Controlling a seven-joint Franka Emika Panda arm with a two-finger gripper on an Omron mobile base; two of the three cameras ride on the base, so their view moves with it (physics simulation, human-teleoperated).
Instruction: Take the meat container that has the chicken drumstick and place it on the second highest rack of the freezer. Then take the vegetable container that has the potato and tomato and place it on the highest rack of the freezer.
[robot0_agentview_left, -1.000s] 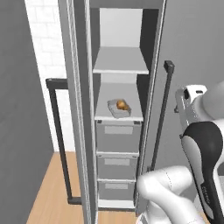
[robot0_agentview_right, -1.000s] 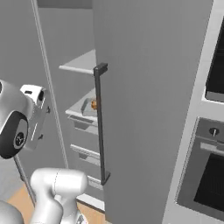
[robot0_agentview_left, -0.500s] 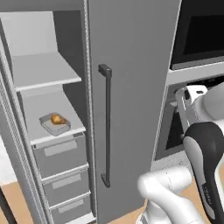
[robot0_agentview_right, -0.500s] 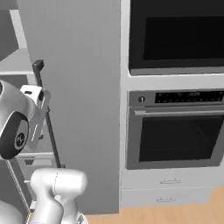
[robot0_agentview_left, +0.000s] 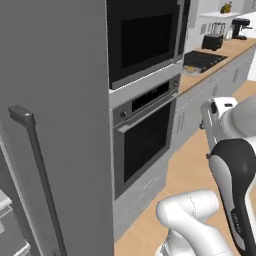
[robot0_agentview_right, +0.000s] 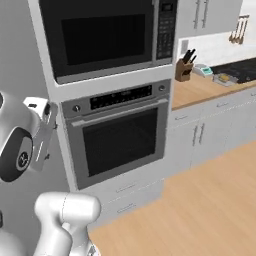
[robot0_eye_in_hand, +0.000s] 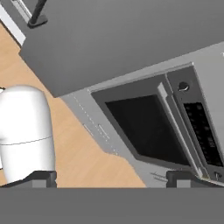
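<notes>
You're turned off the freezer (robot0_agentview_left: 55, 100) facing the wall oven (robot0_agentview_right: 117, 132), gripper (robot0_eye_in_hand: 111, 177) with jaws wide and empty, vegetable container in sight on the counter, so I judge you're between steps, next get the potato-and-tomato one

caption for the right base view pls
Wall oven below a microwave, knife block on the wooden counter beside them.
</notes>
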